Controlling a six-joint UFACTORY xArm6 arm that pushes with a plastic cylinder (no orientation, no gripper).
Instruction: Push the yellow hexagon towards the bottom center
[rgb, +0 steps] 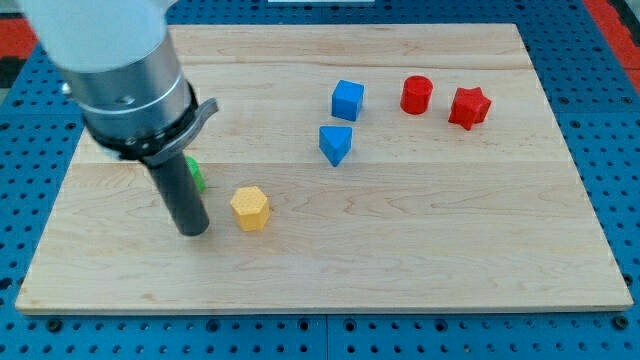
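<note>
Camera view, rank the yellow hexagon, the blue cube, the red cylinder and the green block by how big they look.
1. Yellow hexagon, nearest the view's bottom, which may enlarge it.
2. Blue cube.
3. Red cylinder, close to the cube, so unsure.
4. Green block, mostly hidden behind the rod; true size unclear.

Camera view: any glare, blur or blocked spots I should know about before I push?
Camera view: even light, soft shadows, no glare on the board. The arm's blurred body fills the top left and hides most of a green block. My tip and the yellow hexagon are sharp.
</note>
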